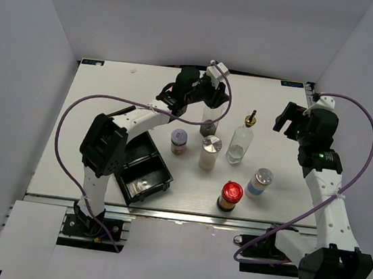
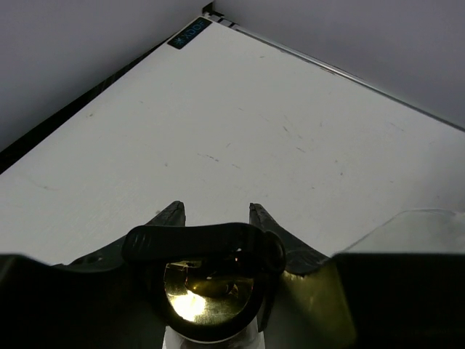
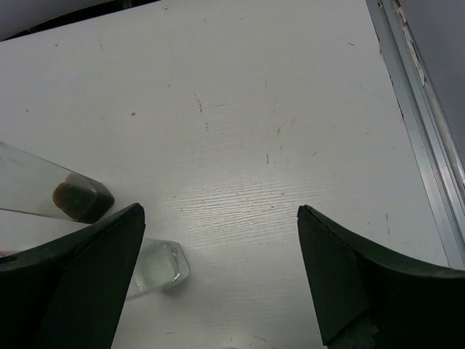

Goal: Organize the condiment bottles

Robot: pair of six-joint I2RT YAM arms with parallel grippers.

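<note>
My left gripper (image 1: 211, 108) is at the back middle of the table, shut on the top of a tall glass bottle (image 1: 208, 126) with dark contents. In the left wrist view its gold pourer (image 2: 207, 291), with a black cap, sits between the fingers (image 2: 174, 214). A second tall clear bottle (image 1: 239, 145) with a gold spout stands to the right. In front are a purple-lidded jar (image 1: 179, 140), a silver-lidded jar (image 1: 210, 152), a red-lidded jar (image 1: 230, 195) and a blue-labelled jar (image 1: 259, 182). My right gripper (image 1: 288, 118) hangs open over bare table; the two tall bottles' bases (image 3: 81, 200) (image 3: 158, 265) show at its left.
A black divided tray (image 1: 143, 169) lies at the front left, beside the left arm's lower link. The table's metal edge rail (image 3: 418, 109) runs just right of the right gripper. Grey walls close in the table on three sides.
</note>
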